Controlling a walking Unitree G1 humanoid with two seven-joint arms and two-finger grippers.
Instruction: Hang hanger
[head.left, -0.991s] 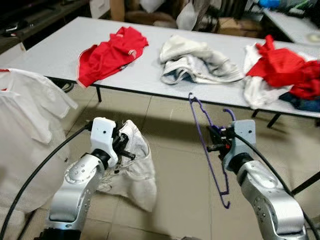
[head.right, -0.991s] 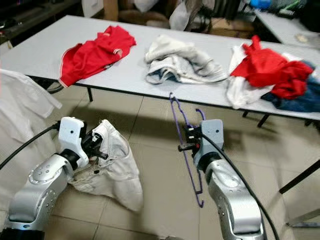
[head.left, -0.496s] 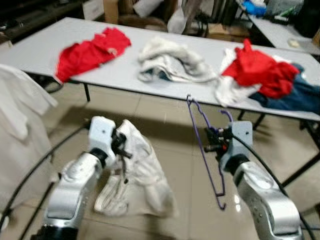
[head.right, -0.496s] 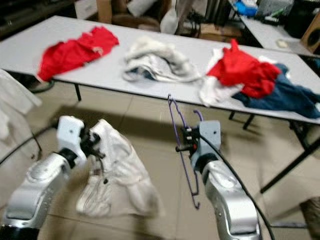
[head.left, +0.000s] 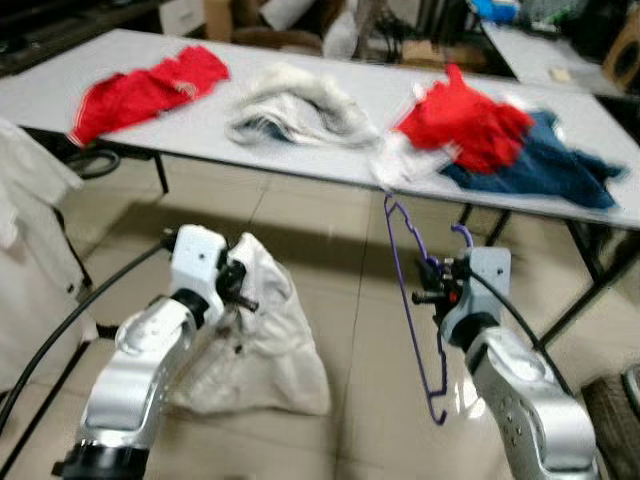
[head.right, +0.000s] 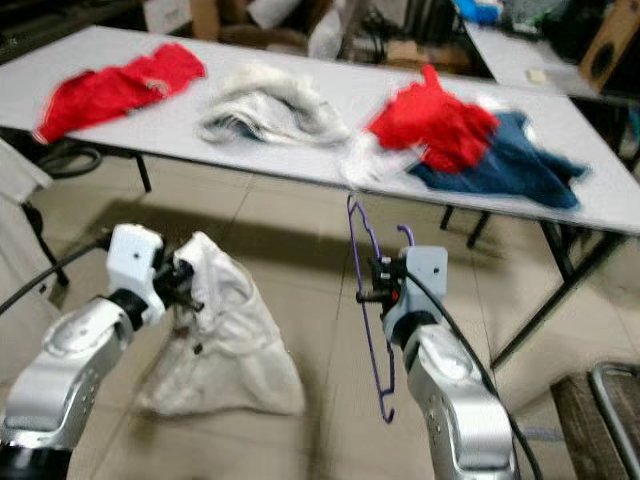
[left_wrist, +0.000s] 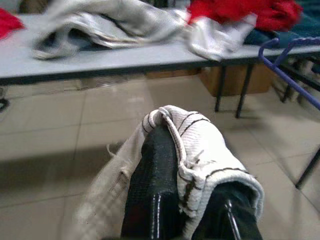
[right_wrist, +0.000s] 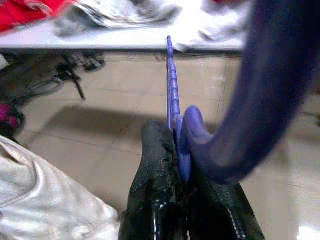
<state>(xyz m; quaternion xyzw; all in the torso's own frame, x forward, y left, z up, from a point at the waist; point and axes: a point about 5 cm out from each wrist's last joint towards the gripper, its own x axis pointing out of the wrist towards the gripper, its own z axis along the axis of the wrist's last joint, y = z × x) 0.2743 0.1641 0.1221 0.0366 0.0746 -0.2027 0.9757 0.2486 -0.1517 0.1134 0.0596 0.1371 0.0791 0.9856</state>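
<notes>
- The table (head.left: 120, 85) stands ahead across the tiled floor, strewn with a red top (head.left: 145, 80), a pale heap (head.left: 295, 105), and a red and blue pile (head.left: 500, 140); it reads as a sorting surface with nothing on it to hang from, so the rail is probably elsewhere.
- The white garment (head.left: 255, 340) droops from the left gripper (head.left: 238, 290) to just above the floor. In the left wrist view its ribbed hem is draped over the black fingers (left_wrist: 157, 165), which are clamped on it, likely to keep it lifted off the tiles while the robot walks.
- The hanger (head.left: 415, 300), thin and purple, is held on its side in front of the right gripper (head.left: 432, 292), hook pointing back. The right wrist view shows those fingers (right_wrist: 157, 165) pinched tight on the wire near the hook's base, a grip that leaves the hook free for hanging.
- Against a second ago, the table's clothes sit further left and the blue cloth has come more fully into sight, so the camera has swung right; both arms keep the same poses and loads, and the garment has billowed wider.
</notes>
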